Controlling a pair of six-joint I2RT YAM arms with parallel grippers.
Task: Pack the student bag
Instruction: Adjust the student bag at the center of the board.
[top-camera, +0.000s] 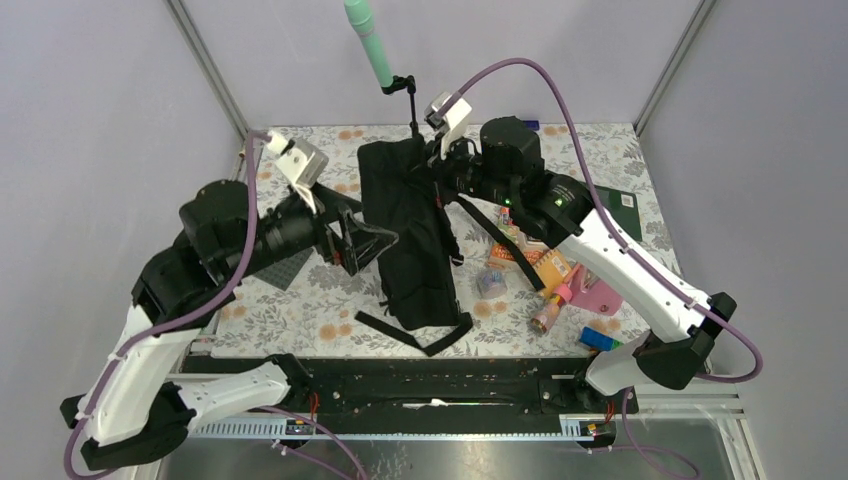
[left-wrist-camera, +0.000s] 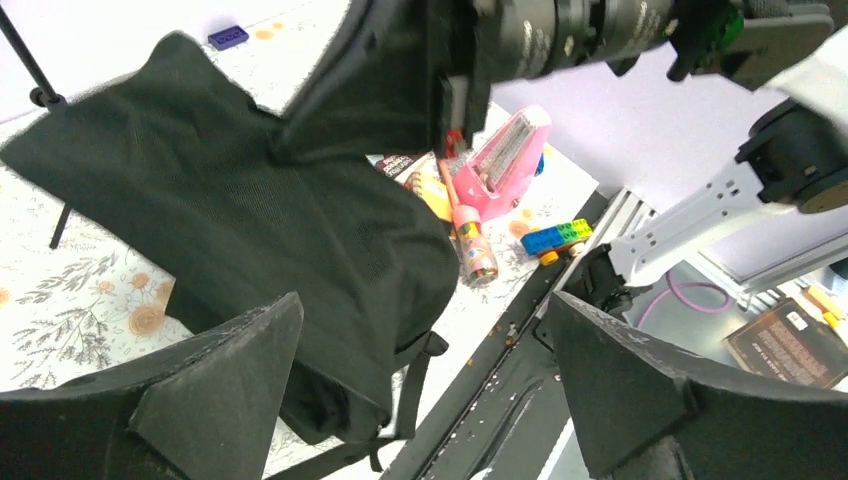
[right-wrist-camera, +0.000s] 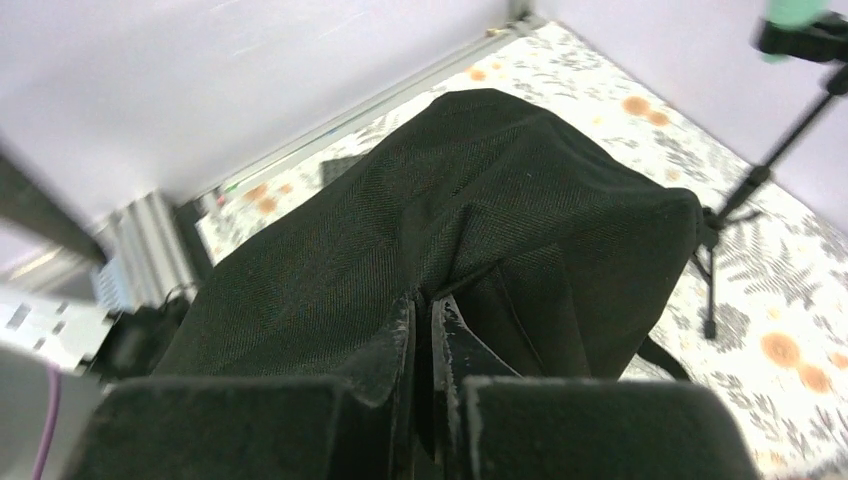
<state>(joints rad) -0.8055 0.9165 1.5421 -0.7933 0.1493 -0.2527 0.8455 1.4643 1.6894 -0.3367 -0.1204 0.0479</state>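
The student bag (top-camera: 410, 235), a big soft black backpack, is held up by my right gripper over the middle of the floral table with its straps trailing toward the near edge. My left gripper (top-camera: 362, 240) is open just left of the bag; in the left wrist view its wide-apart fingers (left-wrist-camera: 205, 390) frame the bag's lower corner (left-wrist-camera: 300, 260) and grip nothing. My right gripper (top-camera: 440, 168) is at the bag's far top end. In the right wrist view its jaws are pressed together on a fold of the bag's fabric (right-wrist-camera: 425, 315), with the bag's body (right-wrist-camera: 470, 190) bulging beyond.
Loose items lie right of the bag: a pink case (top-camera: 598, 297), an orange packet (top-camera: 550, 268), a small tube (top-camera: 545, 315), coloured toy blocks (top-camera: 600, 340) and a green book (top-camera: 625, 205). A stand with a green microphone (top-camera: 370, 45) rises behind the bag. The black base rail (top-camera: 440, 385) runs along the near edge.
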